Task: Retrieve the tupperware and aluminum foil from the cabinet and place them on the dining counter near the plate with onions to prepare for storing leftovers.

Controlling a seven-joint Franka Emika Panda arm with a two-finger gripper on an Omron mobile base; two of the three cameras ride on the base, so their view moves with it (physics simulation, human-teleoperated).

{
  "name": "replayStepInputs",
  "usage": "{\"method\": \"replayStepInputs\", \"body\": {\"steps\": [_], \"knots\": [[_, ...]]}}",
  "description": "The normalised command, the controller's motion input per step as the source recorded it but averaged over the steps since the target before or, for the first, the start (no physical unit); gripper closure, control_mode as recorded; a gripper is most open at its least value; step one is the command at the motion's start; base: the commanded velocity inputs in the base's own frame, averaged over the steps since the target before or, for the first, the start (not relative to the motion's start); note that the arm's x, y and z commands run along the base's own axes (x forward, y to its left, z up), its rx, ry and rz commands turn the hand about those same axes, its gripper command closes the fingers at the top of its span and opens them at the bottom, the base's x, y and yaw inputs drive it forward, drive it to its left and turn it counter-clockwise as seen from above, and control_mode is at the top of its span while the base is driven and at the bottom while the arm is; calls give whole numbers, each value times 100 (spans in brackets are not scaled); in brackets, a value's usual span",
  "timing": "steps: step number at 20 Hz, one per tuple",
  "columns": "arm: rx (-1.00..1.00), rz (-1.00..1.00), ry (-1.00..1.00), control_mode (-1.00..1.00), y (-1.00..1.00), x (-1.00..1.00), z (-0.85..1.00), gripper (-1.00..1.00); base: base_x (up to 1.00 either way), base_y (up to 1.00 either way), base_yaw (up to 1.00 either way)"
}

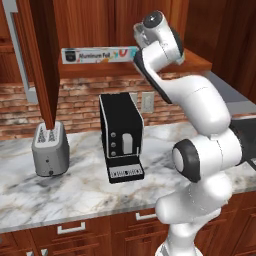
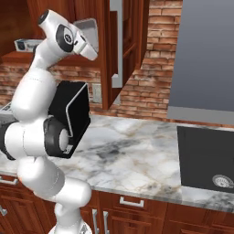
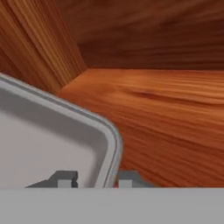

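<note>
Gripping the tub (image 3: 52, 144) by its rim: in the hand view the end effector (image 3: 97, 179) is narrowed with one fingertip (image 3: 65, 178) inside the wall and the other outside, the thin grey rim pinched between them. That reads as closed on the tub's edge near a rounded corner.

The tub sits on the cabinet (image 3: 153, 118) shelf, up at the arm's reach; in the right base view it shows as a grey shape (image 2: 87, 33) just past the wrist, beside the open door and its bar handle (image 2: 116, 41).

Handling, as a judgement: light, thin-walled plastic, a bit flexible and smooth — a corner-side rim pinch will hold it but it will likely hang tilted and may swivel. Slow lift, keep it clear of the shelf lip and door.

Farther along the same shelf, the foil (image 1: 99, 55) lies lengthwise at the front edge, right next to the wrist. Stiff light carton; best taken across its narrow section near the middle so it doesn't lever.

Below: counter (image 1: 80, 175) with toaster (image 1: 50, 149) and coffee machine (image 1: 121, 136) — don't clip them coming down.
</note>
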Motion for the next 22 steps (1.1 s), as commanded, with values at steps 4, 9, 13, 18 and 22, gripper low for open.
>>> {"method": "replayStepInputs", "body": {"steps": [4,9,13,18,22], "knots": [[6,-27,-1,-100,-92,-100,-1,100,0,0,0],[10,-23,0,-100,-74,-100,14,100,0,0,0],[2,-2,5,-100,-5,-100,11,100,0,0,0],[-4,5,18,-100,32,-100,-17,100,0,0,0],[-13,18,14,-100,49,-100,-49,100,0,0,0]]}}
